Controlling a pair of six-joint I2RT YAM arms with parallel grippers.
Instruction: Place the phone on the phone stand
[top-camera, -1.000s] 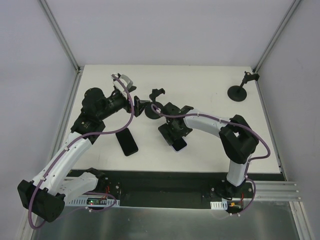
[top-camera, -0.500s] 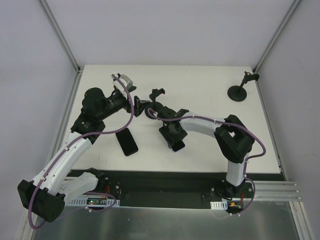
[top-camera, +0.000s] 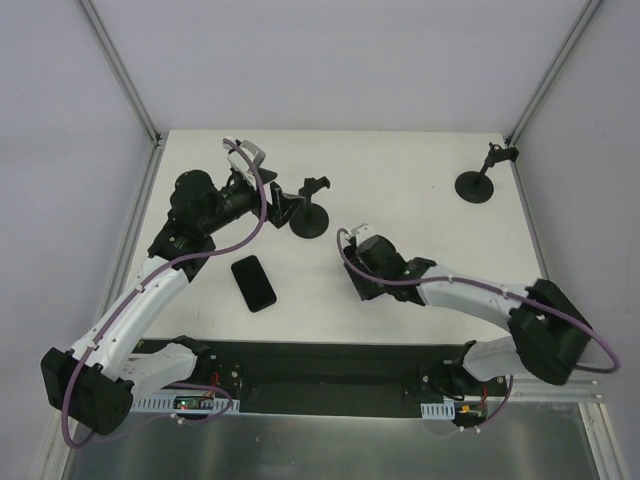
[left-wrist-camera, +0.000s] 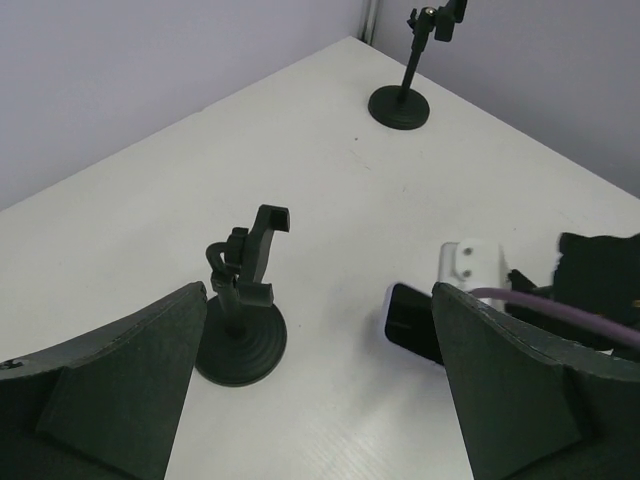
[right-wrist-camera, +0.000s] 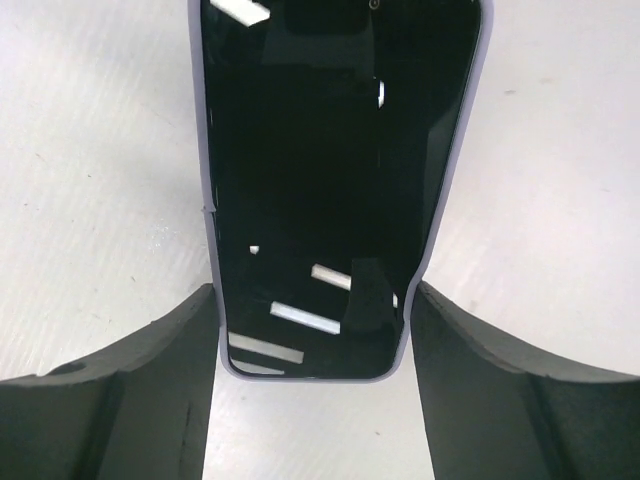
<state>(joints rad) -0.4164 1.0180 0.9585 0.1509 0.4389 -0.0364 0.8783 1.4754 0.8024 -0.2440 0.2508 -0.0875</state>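
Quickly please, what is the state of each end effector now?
Left end effector: open, holding nothing.
Right end effector: closed on the lavender-cased phone.

No text, label, brand or number is showing legibly on the phone (right-wrist-camera: 330, 180), phone stand (left-wrist-camera: 240, 335) or counter (top-camera: 400, 180).

Light is even and diffuse, from overhead; all views are bright. The bench (top-camera: 420, 190) reads near washed-out white in the top view. Shadows are soft and faint; a small one hugs the phone stand (left-wrist-camera: 240, 345) base. The glossy phone (right-wrist-camera: 330, 180) screen mirrors bright bar-shaped highlights. The left tool (left-wrist-camera: 320, 290) and right tool (right-wrist-camera: 312, 290) sit close to the lens, their edges slightly soft.
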